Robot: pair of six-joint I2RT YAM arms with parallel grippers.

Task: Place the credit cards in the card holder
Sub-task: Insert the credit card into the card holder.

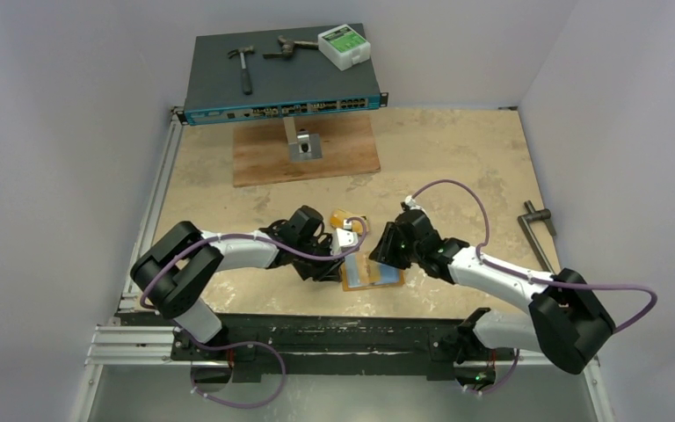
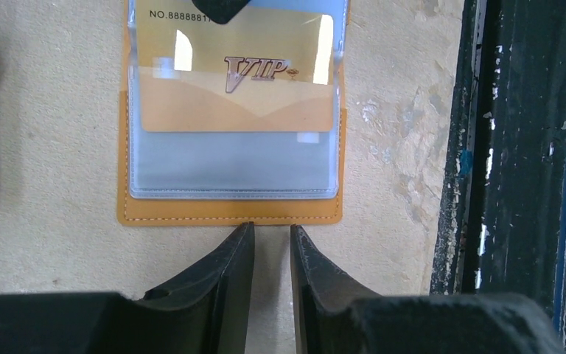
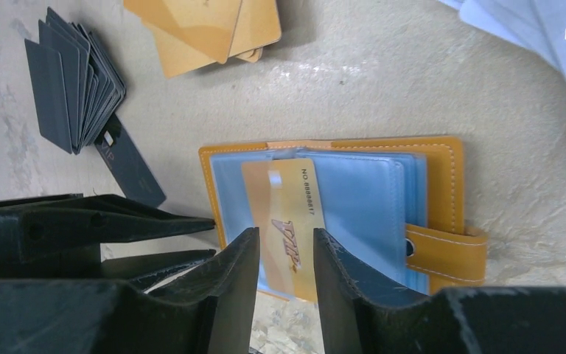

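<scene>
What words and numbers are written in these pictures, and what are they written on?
"VIP": on the gold card tucked in the card holder.
"NO.8888881": along the top of the same gold card; the end of the number is covered.
Black card: small light print near one end, too blurred to read.
White and green box: label too small to read.
Flat grey box: front markings too small to read.

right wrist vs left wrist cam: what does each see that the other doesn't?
Right wrist only: the fanned black cards and the snap tab.
Left wrist only: the dark rail along the table's edge.
Both: the open card holder with the gold VIP card sitting partway in a clear sleeve.
</scene>
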